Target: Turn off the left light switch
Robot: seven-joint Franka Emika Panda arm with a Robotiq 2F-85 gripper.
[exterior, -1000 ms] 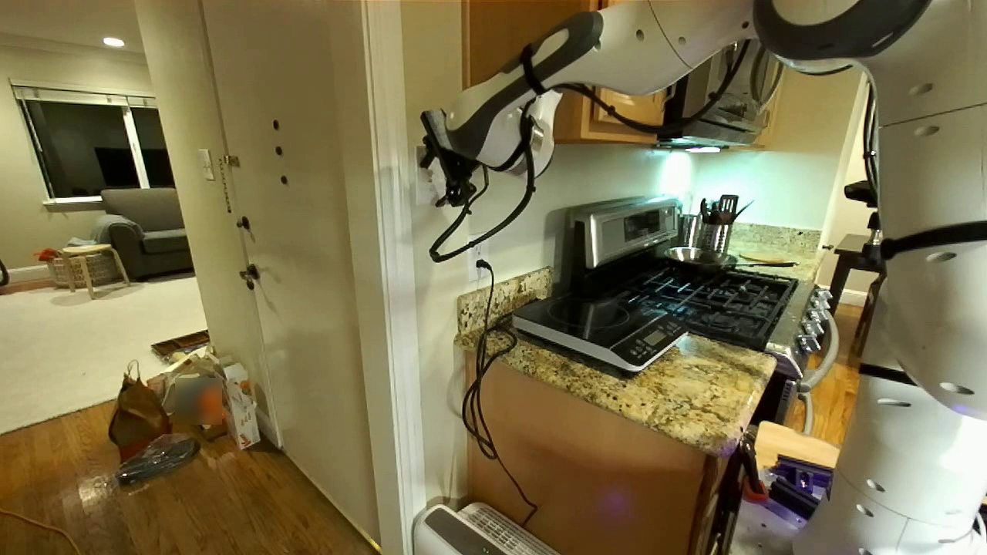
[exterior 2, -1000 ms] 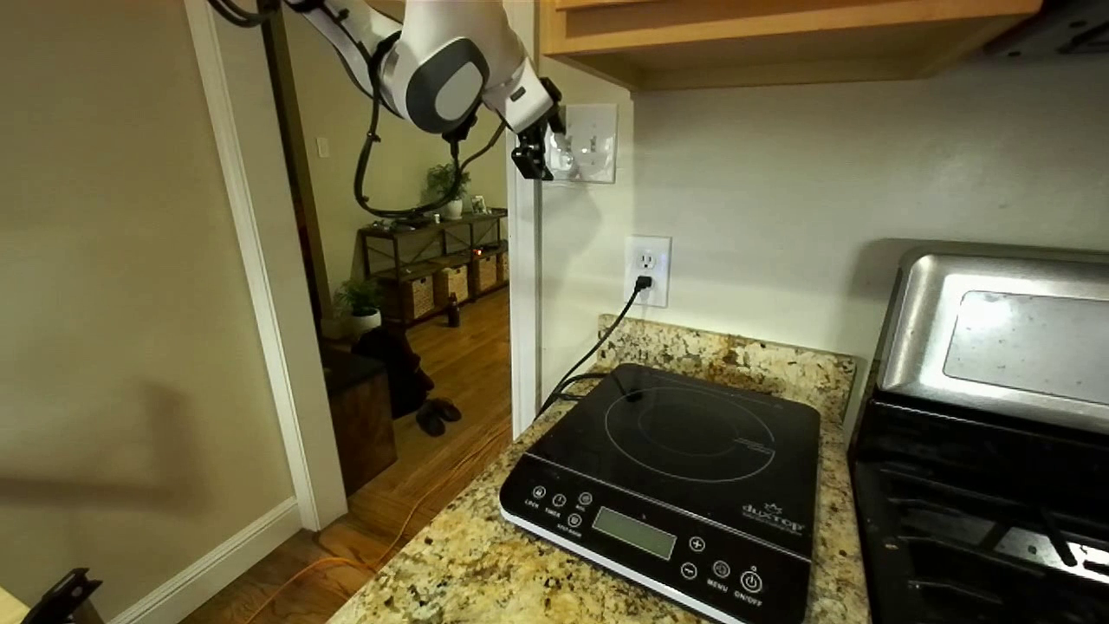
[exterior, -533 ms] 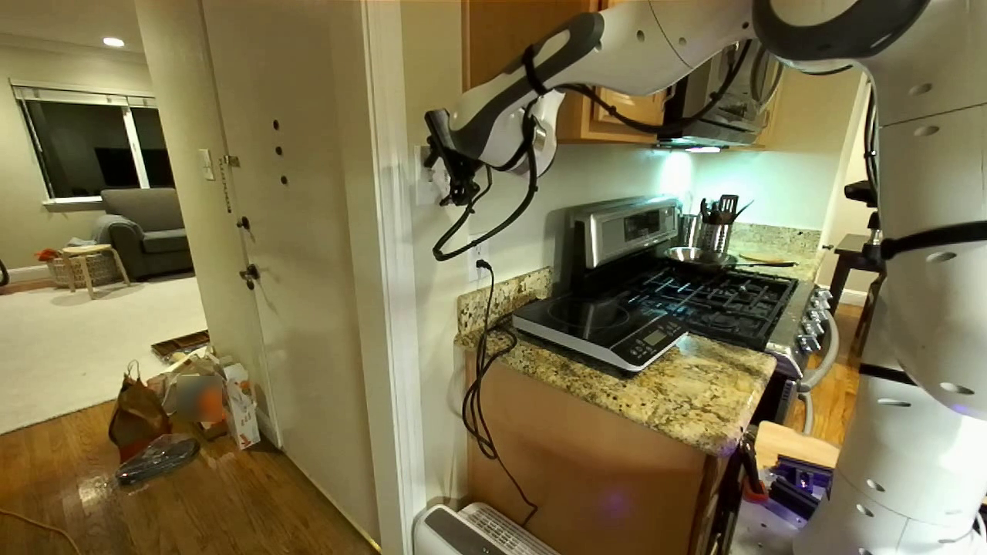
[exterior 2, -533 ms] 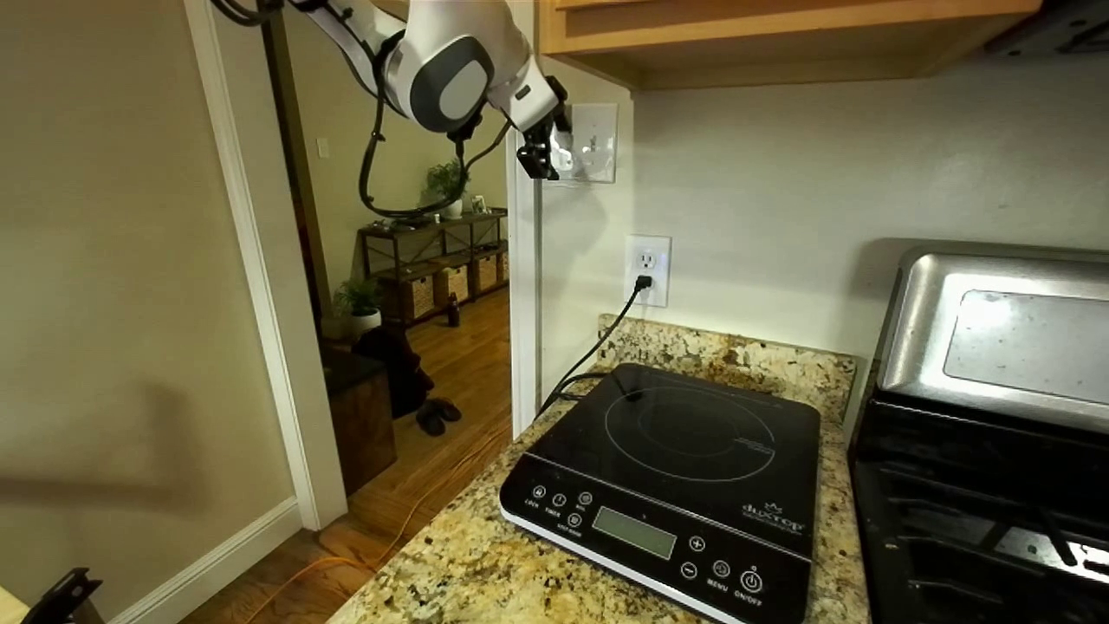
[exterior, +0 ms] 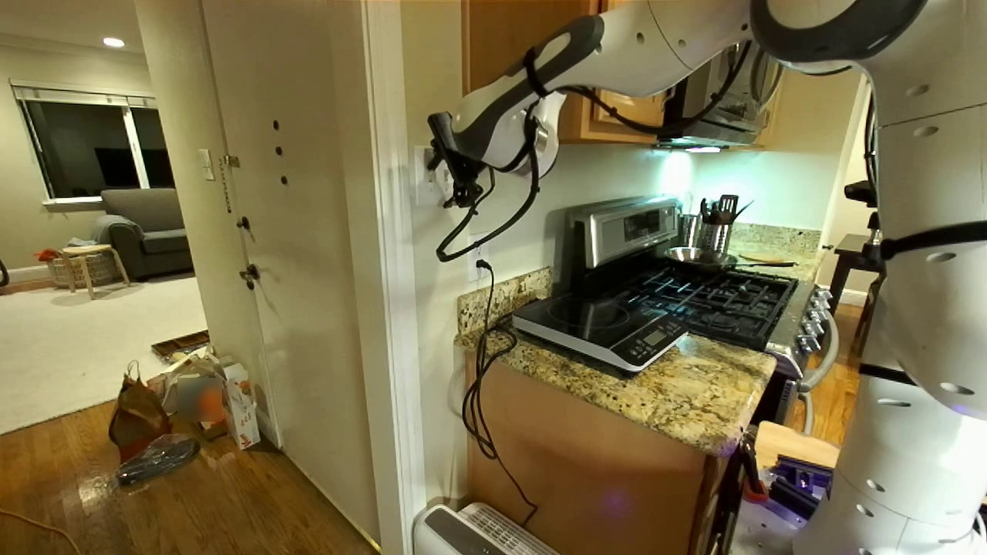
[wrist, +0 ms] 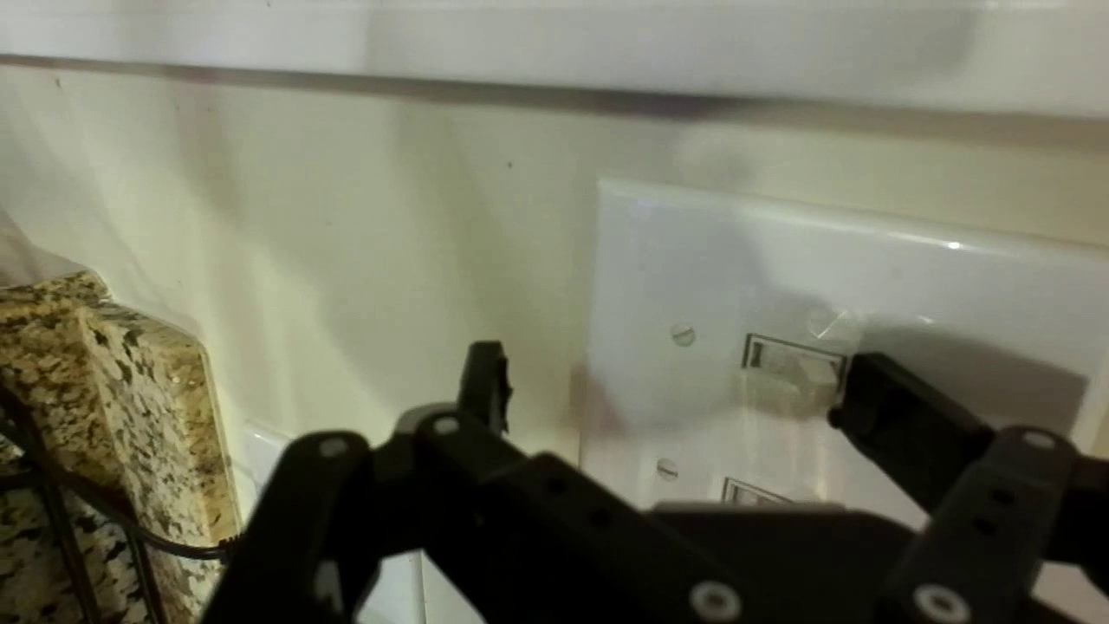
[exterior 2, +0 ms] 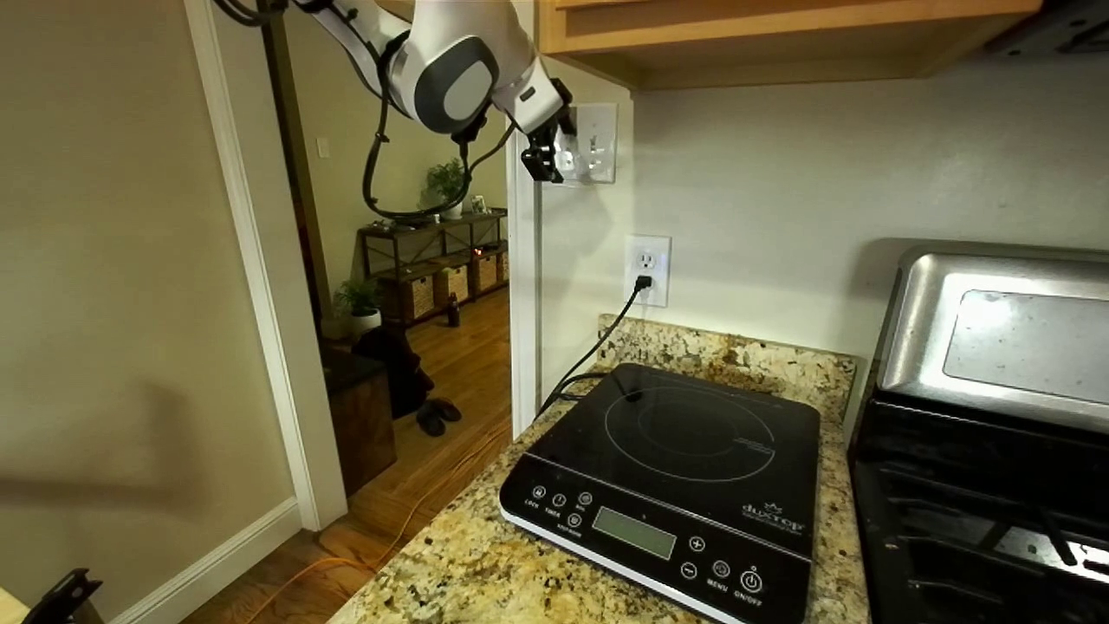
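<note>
Two blocky fingers point(wrist: 905, 425), jaws spread beside the pale left light switch point(wrist: 803, 373), have edged frame-right in both exterior views.

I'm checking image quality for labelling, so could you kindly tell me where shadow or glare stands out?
Wrist view: shadows and small highlights on the switch plate, the claw mostly dark; an exterior view: bright reflections on the steel stove panel.

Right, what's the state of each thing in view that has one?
Claw: open
Left switch: seemingly up, so probably on
Right switch: too small to tell
Cord: plugged in
Outlet: lower half in use
Cooktop display: blank
Ceiling light: lit
Microwave light: lit
Door: can't tell if shut
</note>
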